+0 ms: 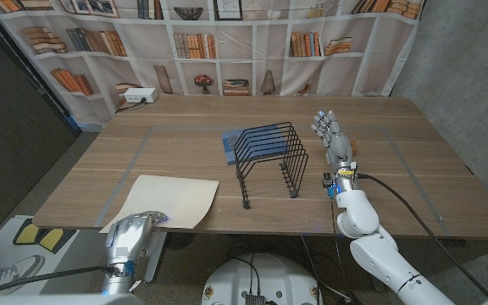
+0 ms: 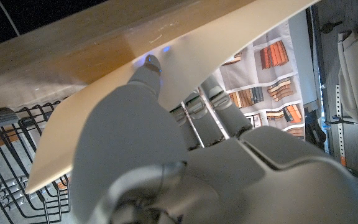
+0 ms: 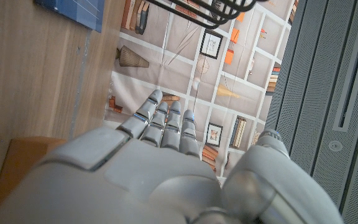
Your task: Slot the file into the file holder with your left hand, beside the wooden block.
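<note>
Currently my left robot hand (image 1: 132, 240) pinches the near edge of the cream file (image 1: 166, 200), which lies flat at the counter's (image 1: 413, 161) front left. The wire file holder (image 1: 269, 161) stands mid-counter, apart. My right robot hand (image 1: 332, 135) stands right of it, fingers extended, holding nothing.

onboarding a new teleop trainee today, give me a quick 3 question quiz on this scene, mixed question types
1. True or false: the file already stands in the file holder.
2. Which hand is at the file? A) left hand B) right hand C) both
3. Fill in: the blue item lies on the table, partly behind the ____.

Key
1. False: it lies at the table's near edge, apart from the holder.
2. A: its fingers are at the file's near edge; the right hand stands beside the holder, holding nothing.
3. file holder
</note>
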Robot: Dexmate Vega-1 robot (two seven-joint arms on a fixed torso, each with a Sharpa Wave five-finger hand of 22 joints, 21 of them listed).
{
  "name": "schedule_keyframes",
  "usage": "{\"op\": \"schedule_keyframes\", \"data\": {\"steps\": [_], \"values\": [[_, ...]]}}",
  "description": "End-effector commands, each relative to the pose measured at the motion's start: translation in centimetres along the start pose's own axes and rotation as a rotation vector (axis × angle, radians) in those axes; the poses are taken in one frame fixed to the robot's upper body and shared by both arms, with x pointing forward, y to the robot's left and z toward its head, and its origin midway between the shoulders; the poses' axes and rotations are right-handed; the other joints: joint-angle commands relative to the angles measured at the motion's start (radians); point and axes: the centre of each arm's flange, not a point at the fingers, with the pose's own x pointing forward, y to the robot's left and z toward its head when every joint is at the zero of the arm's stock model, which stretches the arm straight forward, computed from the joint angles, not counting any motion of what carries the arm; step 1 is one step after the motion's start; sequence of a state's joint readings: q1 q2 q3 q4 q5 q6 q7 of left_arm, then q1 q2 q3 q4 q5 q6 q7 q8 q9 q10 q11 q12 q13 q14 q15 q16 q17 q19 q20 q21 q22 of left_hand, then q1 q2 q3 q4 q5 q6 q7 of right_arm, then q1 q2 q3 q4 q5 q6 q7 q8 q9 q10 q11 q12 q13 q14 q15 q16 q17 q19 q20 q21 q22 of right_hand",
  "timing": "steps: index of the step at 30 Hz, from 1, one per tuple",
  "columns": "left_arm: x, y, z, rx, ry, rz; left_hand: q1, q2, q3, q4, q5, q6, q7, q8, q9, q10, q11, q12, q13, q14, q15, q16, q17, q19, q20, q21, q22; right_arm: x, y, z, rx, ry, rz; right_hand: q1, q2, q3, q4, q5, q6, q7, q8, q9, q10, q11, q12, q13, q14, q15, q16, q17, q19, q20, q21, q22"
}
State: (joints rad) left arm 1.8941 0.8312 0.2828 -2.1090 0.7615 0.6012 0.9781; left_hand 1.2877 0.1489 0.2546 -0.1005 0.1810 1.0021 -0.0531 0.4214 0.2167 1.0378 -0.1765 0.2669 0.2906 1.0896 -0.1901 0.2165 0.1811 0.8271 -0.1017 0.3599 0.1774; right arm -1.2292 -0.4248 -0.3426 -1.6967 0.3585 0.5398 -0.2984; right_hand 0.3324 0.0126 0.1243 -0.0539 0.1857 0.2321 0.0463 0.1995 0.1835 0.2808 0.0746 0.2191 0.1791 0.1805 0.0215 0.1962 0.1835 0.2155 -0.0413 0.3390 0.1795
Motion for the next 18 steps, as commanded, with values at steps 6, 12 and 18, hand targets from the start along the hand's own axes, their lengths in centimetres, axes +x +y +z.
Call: {"op": "schedule_keyframes", "data": {"steps": [6,12,18], "values": [[1.8,4.3,1.1,0.040,-0.011,-0.002,-0.009,-0.007,0.012,-0.001,-0.002,0.001,0.003,0.000,-0.001,0.016,0.002,0.005,0.011,0.009,-0.027,-0.005,0.004,0.002,-0.047,-0.004,0.001,1.1,-0.3,-0.5,0.024,0.006,0.004,-0.005,0.002,-0.005,-0.002,0.008,0.007,0.003,-0.003,0.004,0.012,0.000,0.000,0.006,0.011,0.002,-0.002,0.004,0.011,-0.022,-0.004,0.001],[2.8,6.4,1.6,0.054,0.012,-0.051,-0.008,-0.009,0.014,-0.002,-0.003,0.010,0.006,0.003,-0.004,0.022,0.008,0.006,0.017,0.017,-0.027,-0.005,0.004,0.007,-0.048,-0.004,0.001,1.3,-0.3,-0.6,0.031,0.012,0.010,-0.005,0.003,-0.005,-0.003,0.008,0.007,0.003,-0.003,0.004,0.011,-0.001,0.000,0.006,0.011,0.002,-0.002,0.004,0.012,-0.022,-0.006,0.001],[3.0,9.1,1.9,0.076,0.054,-0.054,-0.007,-0.014,0.016,-0.005,-0.004,0.021,0.007,0.006,-0.006,0.030,0.010,0.007,0.024,0.020,-0.028,-0.007,0.003,0.012,-0.046,-0.004,0.001,1.6,-0.2,-0.9,0.046,0.015,0.023,-0.005,0.003,-0.005,-0.003,0.008,0.008,0.004,-0.004,0.004,0.012,-0.002,0.000,0.006,0.012,0.001,-0.002,0.004,0.014,-0.022,-0.008,0.001]]}}
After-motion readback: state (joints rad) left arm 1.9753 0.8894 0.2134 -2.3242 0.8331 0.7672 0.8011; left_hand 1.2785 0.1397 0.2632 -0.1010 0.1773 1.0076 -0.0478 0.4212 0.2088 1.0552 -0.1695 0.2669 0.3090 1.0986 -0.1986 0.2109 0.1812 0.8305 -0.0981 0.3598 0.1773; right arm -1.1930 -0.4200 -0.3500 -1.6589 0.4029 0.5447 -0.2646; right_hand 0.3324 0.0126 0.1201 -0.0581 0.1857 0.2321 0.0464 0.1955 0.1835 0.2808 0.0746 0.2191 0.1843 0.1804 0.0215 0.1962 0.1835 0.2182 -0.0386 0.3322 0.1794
